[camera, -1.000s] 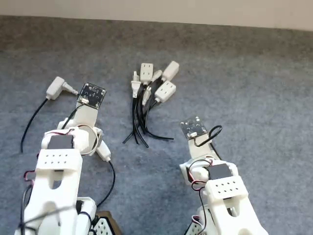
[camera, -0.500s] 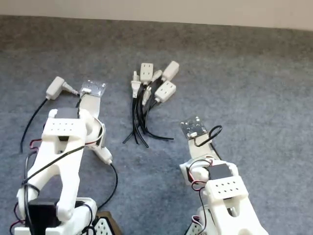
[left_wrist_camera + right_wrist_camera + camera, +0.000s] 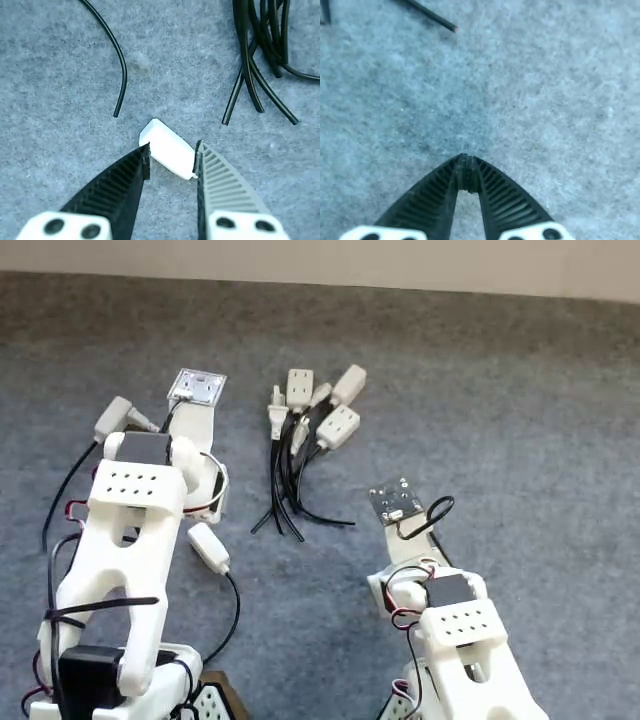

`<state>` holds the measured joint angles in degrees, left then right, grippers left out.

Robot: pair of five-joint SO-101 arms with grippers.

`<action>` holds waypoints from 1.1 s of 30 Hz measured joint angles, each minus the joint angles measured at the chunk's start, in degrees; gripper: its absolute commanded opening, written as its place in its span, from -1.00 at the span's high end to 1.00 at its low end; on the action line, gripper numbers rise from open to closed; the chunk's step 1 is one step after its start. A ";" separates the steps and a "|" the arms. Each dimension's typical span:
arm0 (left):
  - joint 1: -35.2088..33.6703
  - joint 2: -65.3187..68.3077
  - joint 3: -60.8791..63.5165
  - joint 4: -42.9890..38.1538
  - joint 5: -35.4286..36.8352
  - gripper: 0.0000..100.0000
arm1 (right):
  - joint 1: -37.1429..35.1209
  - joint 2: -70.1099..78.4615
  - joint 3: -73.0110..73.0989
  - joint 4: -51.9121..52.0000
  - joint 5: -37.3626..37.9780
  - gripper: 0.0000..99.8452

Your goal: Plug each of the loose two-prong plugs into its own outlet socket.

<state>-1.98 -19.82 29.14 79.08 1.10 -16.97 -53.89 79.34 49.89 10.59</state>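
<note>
**Straddling a white plug with open jaws**

Over the grey tabletop (image 3: pixel 545 75), the left gripper (image 3: pixel 172 146) hangs with jaws apart, and a white plug (image 3: pixel 167 154) lies between their tips. The right gripper (image 3: pixel 466 162) has its jaws together over bare surface. A bundle (image 3: pixel 310 410) of corded plugs and sockets lies ahead, between the arms.

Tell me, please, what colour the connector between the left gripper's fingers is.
Plain white; the connector shows best in the left wrist view.

White plug (image 3: pixel 169 149) within the parted hand (image 3: pixel 172 147)
</note>
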 measured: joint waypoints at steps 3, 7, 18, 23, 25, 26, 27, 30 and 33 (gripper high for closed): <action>-0.09 3.16 0.00 0.00 0.18 0.66 | 0.00 0.00 0.00 0.00 0.00 0.99; 0.00 9.85 0.00 0.00 0.18 0.66 | 0.00 0.00 0.00 0.00 0.00 0.99; -0.09 22.07 -1.05 -0.62 0.18 0.67 | 0.00 0.00 0.00 0.00 0.00 0.99; -0.09 22.59 -1.05 -0.79 0.18 0.67 | 0.00 0.00 0.00 0.00 0.00 0.99; -0.09 22.59 -0.88 -0.79 0.18 0.67 | 0.00 0.00 0.00 0.00 0.00 0.99; -0.09 22.59 -0.53 -0.79 0.18 0.67 | 0.00 0.00 0.00 0.00 0.00 0.99; -0.09 22.59 -0.26 -0.88 0.18 0.67 | 0.00 0.00 0.00 0.00 0.00 0.99; -0.18 22.59 1.41 -2.55 0.18 0.68 | 0.00 0.00 0.00 0.00 0.00 0.99; -1.49 22.51 2.64 -4.31 0.18 0.76 | 0.00 0.00 0.00 0.00 0.00 0.99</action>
<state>-3.47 2.68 31.78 74.77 1.27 -16.97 -53.89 79.34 49.89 10.59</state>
